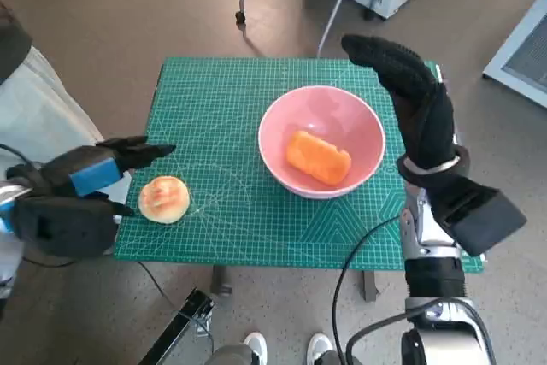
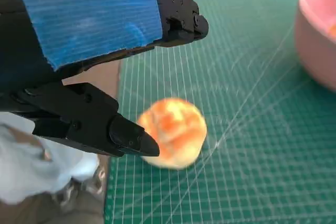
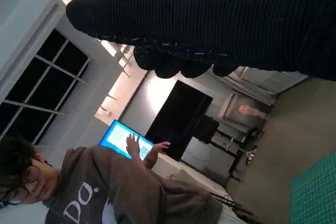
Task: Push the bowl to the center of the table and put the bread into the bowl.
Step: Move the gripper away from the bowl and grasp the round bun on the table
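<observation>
Black fingers [image 2: 126,135] of the left hand [image 1: 77,181] fill the near edge of the left wrist view, spread apart and holding nothing, with the blue-taped back above them. Just beyond the fingertips lies a round bread roll [image 2: 173,132], golden with orange patches, resting on the green gridded surface [image 1: 222,108] near its left edge. One lower fingertip sits right beside the roll; whether it touches cannot be told.

From the head view, the pink bowl [image 1: 321,141] stands roughly at the middle of the surface, a little toward the robot's right. An orange oblong piece of bread [image 1: 318,157] already lies inside it. The right hand [image 1: 410,96], in its black knitted glove, is raised just beside the bowl's right rim with its fingers extended and nothing in them.

The push of the bowl looks done, so the step in hand appears to be picking up the roll. The next move likely calls for the left fingers to close around the roll, lift it, carry it rightward over the bowl's rim and let go.

In the right wrist view, a person in a brown hooded top reaches toward a bright screen.
</observation>
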Robot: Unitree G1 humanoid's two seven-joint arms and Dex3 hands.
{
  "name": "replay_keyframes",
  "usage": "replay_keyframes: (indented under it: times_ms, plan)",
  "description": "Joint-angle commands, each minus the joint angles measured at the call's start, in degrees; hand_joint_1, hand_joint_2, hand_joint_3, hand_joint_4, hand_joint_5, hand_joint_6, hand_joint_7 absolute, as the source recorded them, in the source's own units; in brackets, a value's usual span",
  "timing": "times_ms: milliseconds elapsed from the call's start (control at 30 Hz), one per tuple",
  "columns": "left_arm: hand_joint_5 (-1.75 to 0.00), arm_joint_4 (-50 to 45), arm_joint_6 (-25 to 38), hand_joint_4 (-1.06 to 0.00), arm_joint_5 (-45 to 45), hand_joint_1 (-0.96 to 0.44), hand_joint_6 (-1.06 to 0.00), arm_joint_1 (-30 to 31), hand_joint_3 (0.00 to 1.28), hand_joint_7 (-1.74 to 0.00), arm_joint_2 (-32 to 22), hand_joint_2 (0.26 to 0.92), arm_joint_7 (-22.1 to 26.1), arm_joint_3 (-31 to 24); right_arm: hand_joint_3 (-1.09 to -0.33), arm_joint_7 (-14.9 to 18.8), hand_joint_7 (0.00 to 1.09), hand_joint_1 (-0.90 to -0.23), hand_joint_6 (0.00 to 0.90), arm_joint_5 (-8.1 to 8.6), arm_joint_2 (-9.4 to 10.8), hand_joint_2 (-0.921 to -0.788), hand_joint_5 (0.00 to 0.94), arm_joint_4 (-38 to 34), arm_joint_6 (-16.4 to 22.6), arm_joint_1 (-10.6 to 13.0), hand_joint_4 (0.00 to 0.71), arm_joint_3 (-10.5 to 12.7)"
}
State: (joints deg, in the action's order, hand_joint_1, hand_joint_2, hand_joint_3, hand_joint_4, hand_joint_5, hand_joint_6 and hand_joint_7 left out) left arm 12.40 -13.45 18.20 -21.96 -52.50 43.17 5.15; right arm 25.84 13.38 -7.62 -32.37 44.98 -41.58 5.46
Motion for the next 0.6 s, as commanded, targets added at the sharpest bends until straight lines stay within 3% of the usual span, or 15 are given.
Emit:
replay_keyframes:
  times_ms: [33, 200, 367, 600]
  plan:
    - [0.00, 4.04, -0.14, -0.16, 2.61, -0.04, -0.28, -2.01, 0.00, -0.03, 2.04, 0.834, -0.92, 3.31, -0.811, 0.65, 0.73, -0.677, -0.001, 0.24, -0.16, -0.921, 0.002, -0.32, -0.69, 0.91, 0.264, -0.09]
    - [0.00, 8.51, -0.04, -0.15, 4.69, -0.03, -0.31, -3.83, 0.00, -0.04, 4.09, 0.835, -1.49, 6.14, -0.810, 0.48, 0.73, -0.677, -0.001, -0.11, -0.33, -0.921, 0.002, -0.26, -0.46, 0.95, 0.265, -0.07]
    - [-0.03, 15.12, -1.22, -0.22, 7.85, -0.02, -0.39, -6.56, 0.00, -0.07, 6.50, 0.841, -2.95, 9.76, -0.810, 0.36, 0.73, -0.677, -0.001, -0.34, -0.63, -0.921, 0.002, 0.05, -0.55, 1.00, 0.265, -0.04]
    - [-0.09, 24.99, -2.96, -0.52, 11.83, -0.01, -0.59, -10.47, 0.02, -0.15, 8.44, 0.902, -5.92, 13.86, -0.810, 0.15, 0.73, -0.680, -0.001, -0.55, -0.81, -0.921, 0.002, 0.68, -0.73, 1.18, 0.265, -0.13]
